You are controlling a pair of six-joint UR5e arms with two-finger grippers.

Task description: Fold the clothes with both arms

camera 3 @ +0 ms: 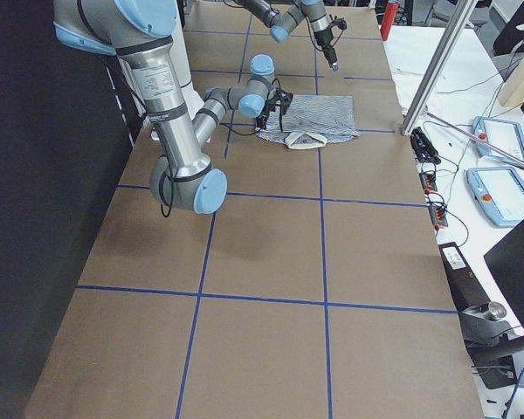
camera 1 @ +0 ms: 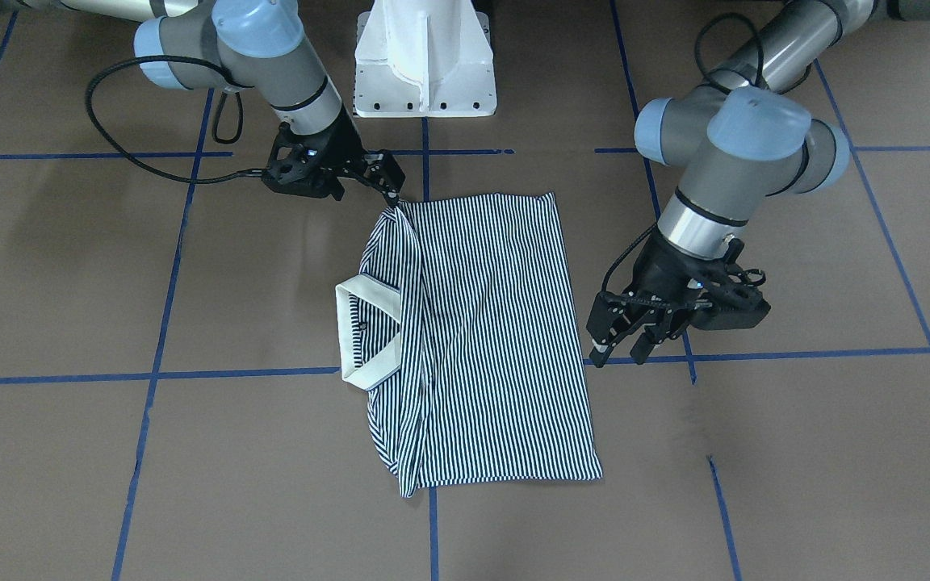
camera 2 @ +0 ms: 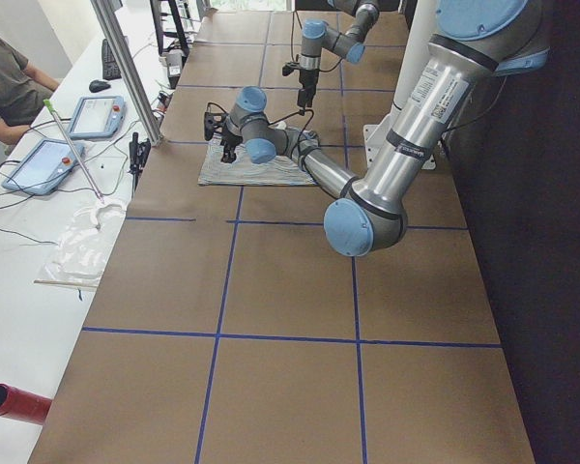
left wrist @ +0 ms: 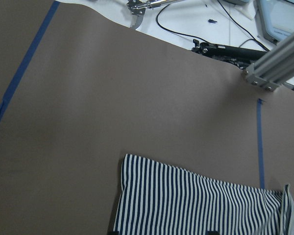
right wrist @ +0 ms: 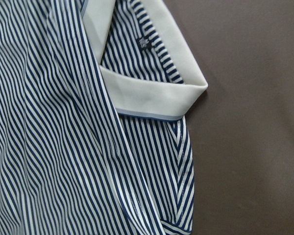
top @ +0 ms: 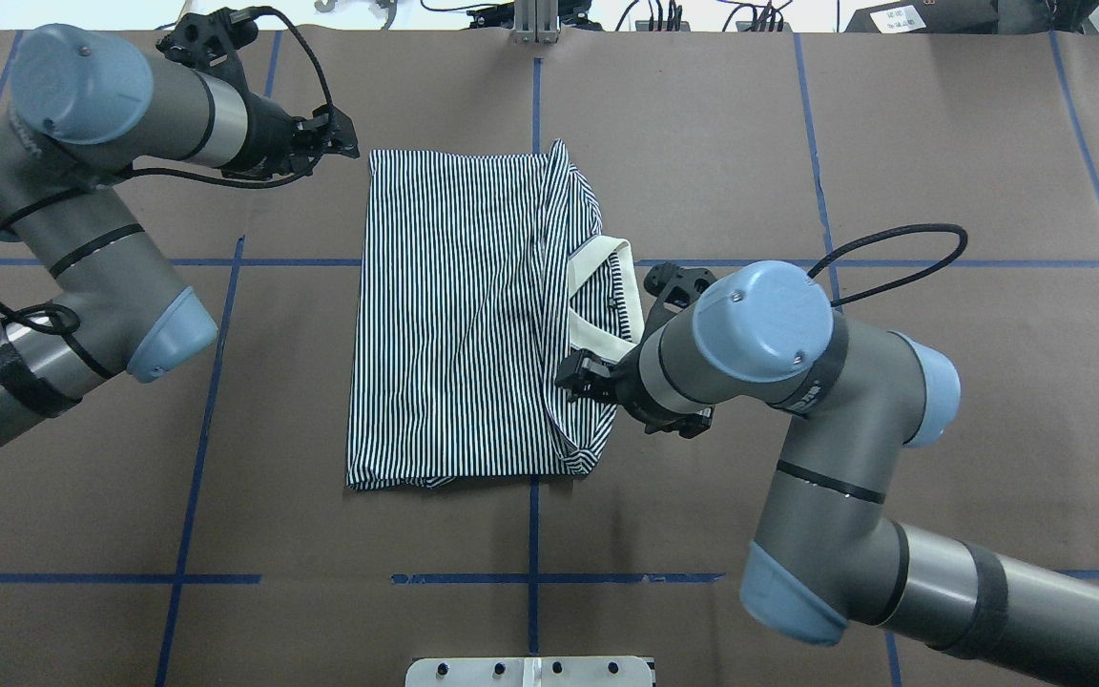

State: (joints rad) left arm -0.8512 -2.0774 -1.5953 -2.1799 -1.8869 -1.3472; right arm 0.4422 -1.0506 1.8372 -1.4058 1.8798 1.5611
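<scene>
- Polo shirt (camera 1: 489, 323): lying flat on brown table (camera 1: 796, 484), near its middle, out in front of white pedestal (camera 1: 425, 64), covering the crossing of blue tape lines (camera 1: 231, 374).
- Showing as a navy-and-white striped rectangle, one side folded over along its length.
- Cream collar (camera 1: 349, 331) poking out on robot's right side, lying open, with a small dark label showing inside it.
- Right gripper (camera 1: 392, 192): reaching down to shirt's corner nearest the robot, on the collar side. Fingertips spread apart above the cloth tip, not pinching it. Corner lying flat.
- Right wrist camera looking close onto collar and folded striped shoulder.
- Left gripper (camera 1: 620, 347): hanging just beside shirt's long edge on robot's left, apart from the cloth. Fingers spreading apart, grasping nothing.
- Left wrist camera taking in one shirt corner with brown table around it.
- Operator (camera 2: 5, 77) sitting at the white bench along table's far side.
</scene>
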